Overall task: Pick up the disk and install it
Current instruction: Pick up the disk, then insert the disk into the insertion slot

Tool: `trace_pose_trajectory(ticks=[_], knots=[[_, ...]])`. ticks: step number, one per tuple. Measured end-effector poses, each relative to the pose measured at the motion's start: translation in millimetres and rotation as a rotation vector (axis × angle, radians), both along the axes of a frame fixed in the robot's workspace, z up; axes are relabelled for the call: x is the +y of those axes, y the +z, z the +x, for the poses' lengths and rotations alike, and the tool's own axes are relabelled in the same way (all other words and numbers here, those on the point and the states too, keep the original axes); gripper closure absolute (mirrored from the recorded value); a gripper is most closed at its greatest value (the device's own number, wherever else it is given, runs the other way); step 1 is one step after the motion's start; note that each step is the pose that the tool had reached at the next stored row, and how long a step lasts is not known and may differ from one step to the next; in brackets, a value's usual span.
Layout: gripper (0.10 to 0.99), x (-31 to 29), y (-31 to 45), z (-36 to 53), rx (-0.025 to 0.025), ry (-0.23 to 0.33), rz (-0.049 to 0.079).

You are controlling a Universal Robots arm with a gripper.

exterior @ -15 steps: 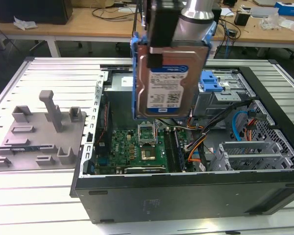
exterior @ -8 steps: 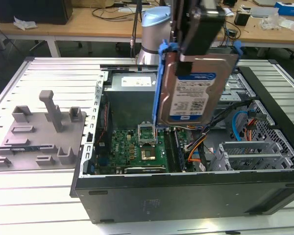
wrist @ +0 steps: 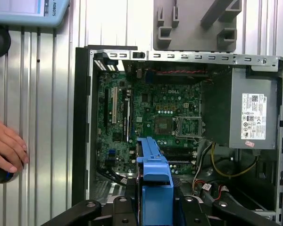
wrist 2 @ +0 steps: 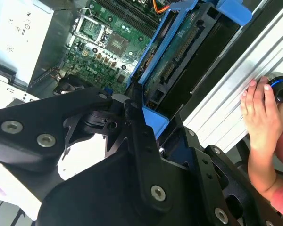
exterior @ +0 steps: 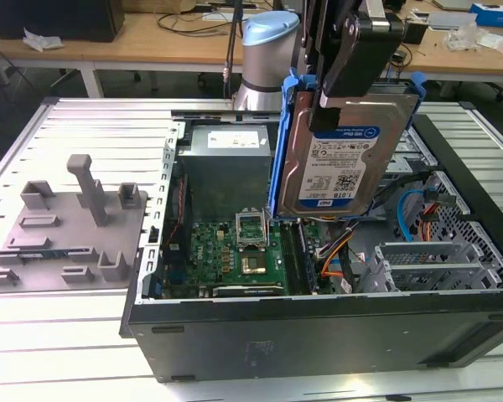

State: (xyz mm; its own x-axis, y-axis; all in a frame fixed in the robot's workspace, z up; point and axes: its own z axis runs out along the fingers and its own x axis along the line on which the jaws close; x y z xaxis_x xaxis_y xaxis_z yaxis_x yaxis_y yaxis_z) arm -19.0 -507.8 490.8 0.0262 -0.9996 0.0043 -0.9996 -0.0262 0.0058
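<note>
In the exterior view the disk [exterior: 339, 159], a silver drive with a white-and-blue label in a blue carrier frame, hangs upright over the open computer case [exterior: 318, 327]. It is above the case's middle and right part. My gripper [exterior: 331, 96] is shut on the disk's upper end, its black fingers clamping the frame. In the second wrist view the disk [wrist 2: 179, 52] shows its circuit-board side between the gripper [wrist 2: 158, 125] fingers. The first wrist view looks down the disk's blue frame edge [wrist: 153, 174], held in the gripper [wrist: 153, 193], onto the motherboard [wrist: 151, 113].
A grey power supply [exterior: 226, 159] fills the case's back corner, and metal drive cages [exterior: 436, 260] with cables sit on the exterior view's right. A grey fixture plate [exterior: 67, 226] lies on the ribbed table beside the case. A person's hand [wrist 2: 259, 113] rests on the table by the case.
</note>
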Motion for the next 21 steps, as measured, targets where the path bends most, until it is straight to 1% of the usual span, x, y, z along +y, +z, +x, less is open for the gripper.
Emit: trace_pose_trajectory(ticks=[21], knots=[[0.718, 0.0, 0.0, 0.0, 0.0000, 0.005, 0.000]])
